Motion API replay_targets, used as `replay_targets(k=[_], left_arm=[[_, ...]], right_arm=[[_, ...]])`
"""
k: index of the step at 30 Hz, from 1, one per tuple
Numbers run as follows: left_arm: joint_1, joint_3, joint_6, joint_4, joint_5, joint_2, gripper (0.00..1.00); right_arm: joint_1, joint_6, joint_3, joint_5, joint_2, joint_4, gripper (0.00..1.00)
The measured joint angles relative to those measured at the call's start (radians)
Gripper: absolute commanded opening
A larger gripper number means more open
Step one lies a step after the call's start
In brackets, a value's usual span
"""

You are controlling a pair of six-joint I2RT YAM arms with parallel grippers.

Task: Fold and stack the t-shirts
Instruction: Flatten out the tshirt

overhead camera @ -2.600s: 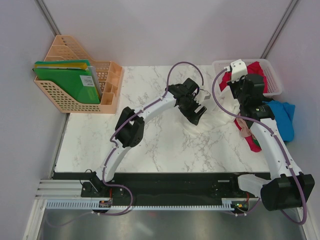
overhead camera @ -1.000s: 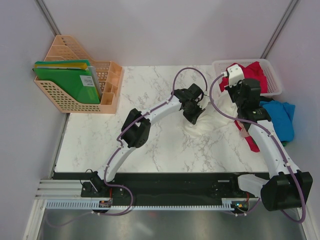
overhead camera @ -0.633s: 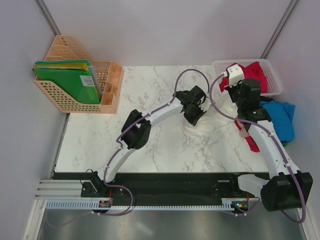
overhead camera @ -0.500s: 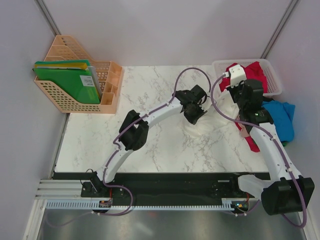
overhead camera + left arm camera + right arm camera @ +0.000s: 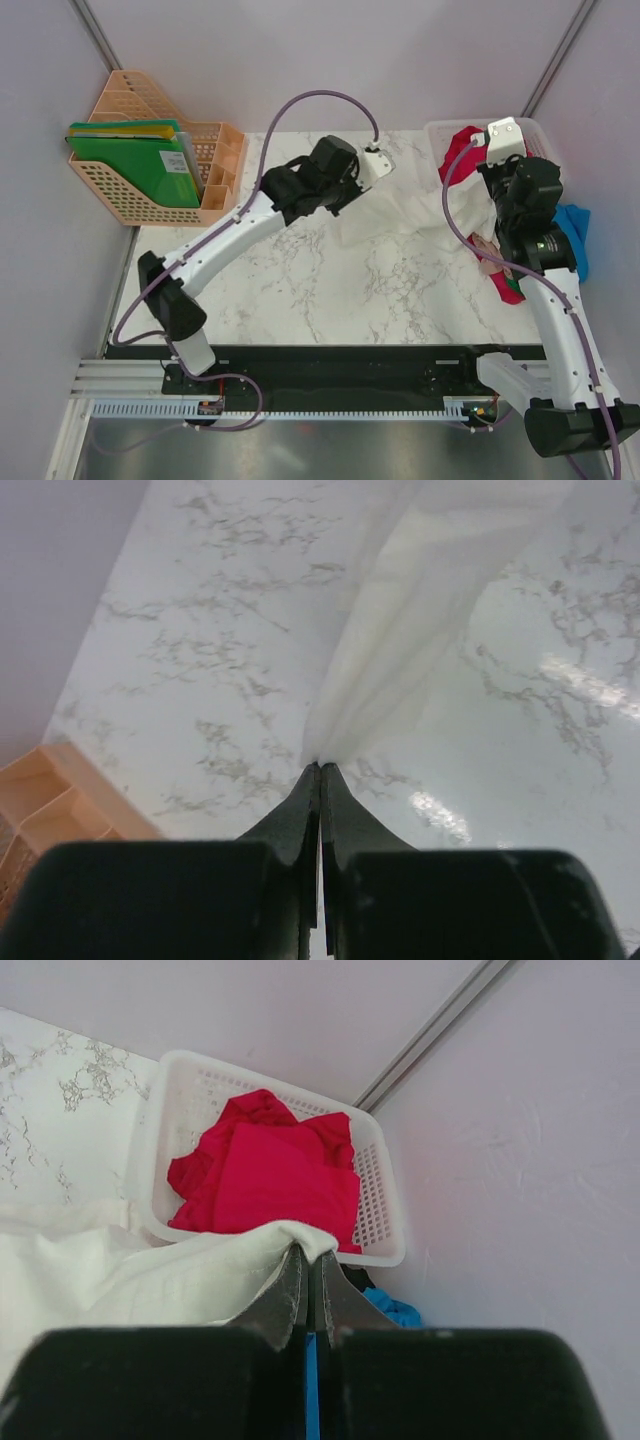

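Observation:
A large white t-shirt (image 5: 405,215) hangs stretched between my two grippers above the marble table (image 5: 300,280). The left gripper (image 5: 352,192) is shut on one of its edges, and the cloth (image 5: 420,630) fans away from the pinched tips (image 5: 320,767). Over by the basket, my right gripper (image 5: 492,175) is shut on another edge (image 5: 130,1280), with the fabric folded over the tips (image 5: 308,1252). A red t-shirt (image 5: 270,1175) lies in the white mesh basket (image 5: 150,1160). More red cloth (image 5: 508,288) and a blue t-shirt (image 5: 575,235) lie at the table's right edge.
An orange file rack (image 5: 215,195) with green folders (image 5: 135,160) stands at the back left corner. The basket (image 5: 440,130) sits at the back right against the wall. Walls close in on the left, back and right.
Both arms have risen and drawn apart, the left one swinging back and left. The white t-shirt has gone from a crumpled heap to a sheet stretched between them.

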Motion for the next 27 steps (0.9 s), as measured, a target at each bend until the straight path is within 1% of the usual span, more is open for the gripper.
replay_targets(k=[2,3,6,8,9,11,13,16,18,22,27], left_arm=[[0.044,-0.050,0.020,0.018,-0.025,-0.065,0.02],[0.089,-0.083,0.027,0.032,-0.030,-0.104,0.02],[0.267,-0.170,0.035,0.071,-0.045,-0.226,0.02],[0.405,-0.239,0.041,0.106,-0.065,-0.337,0.02],[0.454,-0.286,0.048,0.128,-0.089,-0.405,0.02],[0.483,-0.347,0.067,0.134,-0.119,-0.542,0.02],[0.484,-0.365,0.081,0.134,-0.114,-0.677,0.02],[0.519,-0.348,0.093,0.156,-0.105,-0.840,0.02],[0.550,-0.308,0.093,0.154,-0.096,-0.911,0.02],[0.592,-0.200,0.089,0.152,-0.055,-0.970,0.02],[0.647,-0.104,0.051,0.111,0.030,-0.980,0.02]], right_arm=[[0.000,0.009,0.038,0.005,0.013,-0.031,0.00],[0.000,0.012,0.057,0.007,0.015,-0.043,0.00],[0.000,0.029,0.149,0.008,0.015,-0.090,0.00],[0.000,0.050,0.222,0.001,0.010,-0.130,0.00],[0.000,0.061,0.251,-0.003,0.005,-0.145,0.00],[0.000,0.092,0.336,-0.029,-0.003,-0.205,0.00],[0.000,0.131,0.433,-0.072,-0.009,-0.269,0.00],[0.000,0.185,0.564,-0.139,-0.025,-0.335,0.00],[-0.006,0.212,0.629,-0.189,-0.045,-0.372,0.00],[-0.061,0.235,0.704,-0.296,-0.102,-0.437,0.00],[-0.126,0.251,0.770,-0.379,-0.142,-0.488,0.00]])
